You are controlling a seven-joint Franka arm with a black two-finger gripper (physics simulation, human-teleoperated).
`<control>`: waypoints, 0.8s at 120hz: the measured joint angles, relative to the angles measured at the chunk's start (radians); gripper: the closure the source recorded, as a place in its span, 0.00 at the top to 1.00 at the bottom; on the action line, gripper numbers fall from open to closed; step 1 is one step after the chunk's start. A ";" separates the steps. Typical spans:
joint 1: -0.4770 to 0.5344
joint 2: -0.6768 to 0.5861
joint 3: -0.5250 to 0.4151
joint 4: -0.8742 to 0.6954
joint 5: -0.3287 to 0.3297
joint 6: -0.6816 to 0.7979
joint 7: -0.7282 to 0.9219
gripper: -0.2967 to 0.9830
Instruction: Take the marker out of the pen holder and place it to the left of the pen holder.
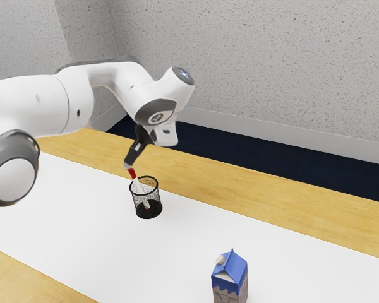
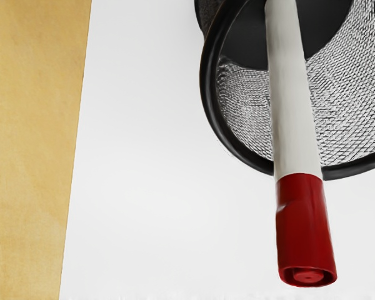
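Left of frame centre, red-capped white cylindrical marker (image 1: 132, 173) leans from black mesh pen holder (image 1: 153, 213) up toward my black gripper (image 1: 127, 165); clenched or released, I can't tell.

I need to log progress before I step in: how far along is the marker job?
Looks done: the approach, with my gripper at the red end of the marker. In hand: the grasp, though I can't tell whether it holds yet. Left: lifting out and placing to the left, since the marker's lower part is inside the pen holder.
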 joint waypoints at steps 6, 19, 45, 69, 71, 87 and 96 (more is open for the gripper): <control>0.020 -0.001 0.000 -0.020 -0.001 0.001 0.034 0.69; 0.045 -0.003 -0.001 -0.070 -0.014 0.027 0.100 0.64; 0.039 -0.005 -0.001 -0.107 -0.041 0.074 0.198 0.60; 0.025 -0.042 -0.001 -0.144 -0.051 0.094 0.254 0.58; 0.025 -0.044 -0.002 -0.146 -0.052 0.095 0.258 0.58; 0.006 -0.050 -0.006 -0.152 -0.054 0.101 0.279 0.57; 0.003 -0.050 -0.007 -0.152 -0.055 0.103 0.287 0.57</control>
